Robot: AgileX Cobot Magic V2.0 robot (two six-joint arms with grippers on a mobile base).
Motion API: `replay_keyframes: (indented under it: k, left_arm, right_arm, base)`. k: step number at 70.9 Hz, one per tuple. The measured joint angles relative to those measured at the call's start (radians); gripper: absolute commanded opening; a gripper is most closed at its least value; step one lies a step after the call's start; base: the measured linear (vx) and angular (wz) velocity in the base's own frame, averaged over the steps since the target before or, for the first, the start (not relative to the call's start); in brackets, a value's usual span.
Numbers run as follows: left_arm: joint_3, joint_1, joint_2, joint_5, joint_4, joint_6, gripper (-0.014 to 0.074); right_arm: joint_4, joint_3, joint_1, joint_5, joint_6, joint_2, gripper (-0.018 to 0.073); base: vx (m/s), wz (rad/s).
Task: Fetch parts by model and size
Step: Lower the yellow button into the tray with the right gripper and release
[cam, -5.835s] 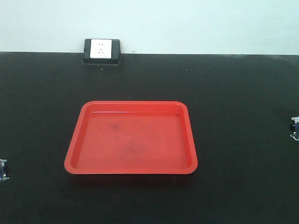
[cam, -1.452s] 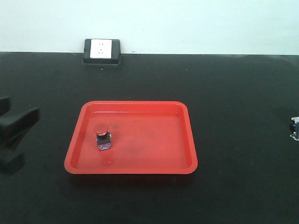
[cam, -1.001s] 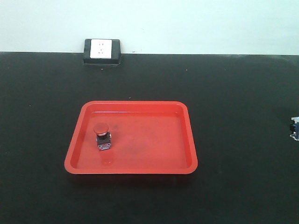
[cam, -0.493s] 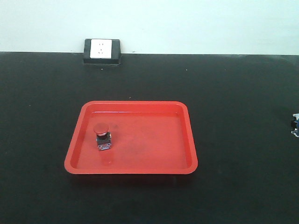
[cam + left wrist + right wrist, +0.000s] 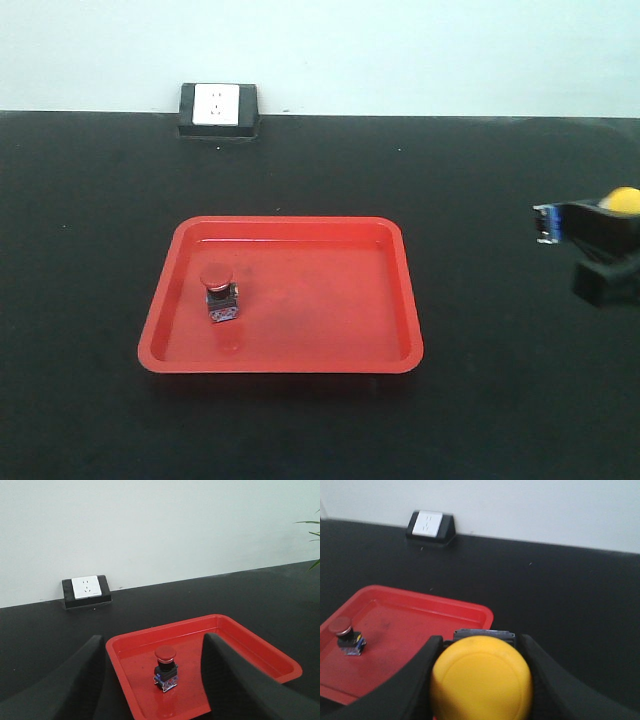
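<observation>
One of two done: red switch [image 5: 220,293] stands upright in tray [image 5: 290,224], left side. Yellow switch [image 5: 481,677] is clamped in right gripper [image 5: 598,240], right of tray, well apart. Left gripper [image 5: 155,645] fingers apart, empty. Remaining: bring yellow over, release.

Even, bright light, faint sheen on red tray [image 5: 409,300], near yellow cap [image 5: 481,677] softly blurred
</observation>
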Motion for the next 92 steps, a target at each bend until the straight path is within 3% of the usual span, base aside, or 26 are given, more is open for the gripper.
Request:
replay_keyframes:
  k: [22,31,43,51,61,92]
  left_arm:
    - [0.000,0.000,0.000,-0.008,0.000,0.000,0.0411]
    - [0.000,0.000,0.000,-0.010,0.000,0.000,0.0411]
    - [0.000,0.000,0.000,-0.011,0.000,0.000,0.0411]
    - [0.000,0.000,0.000,-0.014,0.000,0.000,0.0411]
    - [0.000,0.000,0.000,-0.017,0.000,0.000,0.0411]
    - [0.000,0.000,0.000,-0.017,0.000,0.000,0.0411]
  right_arm:
    - [0.259,-0.223,0.000,0.142,-0.277,0.355,0.0011]
    - [0.303,-0.321,0.005,0.219,-0.335,0.483,0.0015]
    - [0.252,-0.425,0.086,0.252,-0.340,0.630,0.0019]
    - [0.184,-0.487,0.136,0.266,-0.252,0.726,0.0022]
    - [0.106,-0.542,0.141,0.288,-0.148,0.840,0.0025]
    - [0.085,-0.667,0.141,0.328,-0.133,1.113,0.0095]
  base:
    - [0.00,0.00]
    - [0.00,0.00]
    - [0.00,0.00]
    - [0.00,0.00]
    - [0.00,0.00]
    - [0.00,0.00]
